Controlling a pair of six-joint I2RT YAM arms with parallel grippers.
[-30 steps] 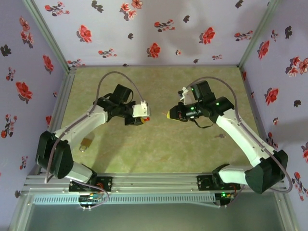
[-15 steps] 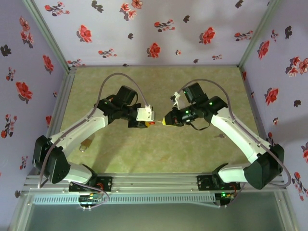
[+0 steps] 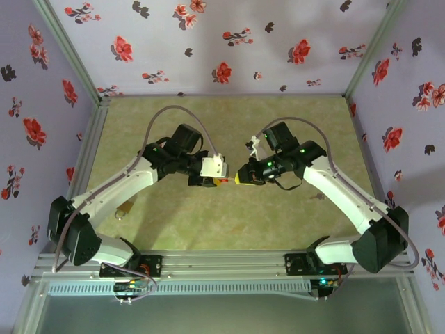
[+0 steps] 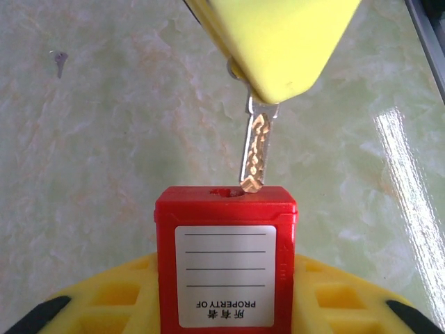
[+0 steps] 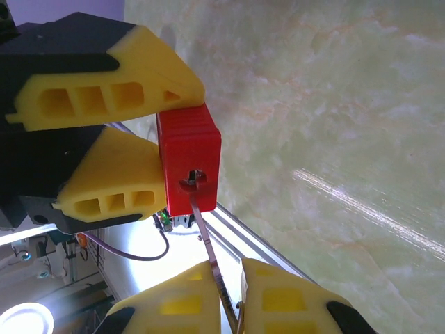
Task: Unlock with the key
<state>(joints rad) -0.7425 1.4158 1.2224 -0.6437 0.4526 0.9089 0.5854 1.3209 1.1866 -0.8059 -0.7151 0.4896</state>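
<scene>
Key (image 4: 254,149), pinched by your right gripper (image 5: 233,303), meets the keyhole (image 4: 233,191) mid-frame slightly tilted; left gripper (image 5: 174,129) clamps the padlock (image 4: 226,257); pushing could jam.

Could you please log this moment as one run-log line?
left gripper: holds red padlock | right gripper: holds key | key tip: at keyhole

padlock (image 4: 226,209): smooth red plastic | key (image 4: 255,149): shiny metal | tabletop (image 4: 104,104): glossy
</scene>
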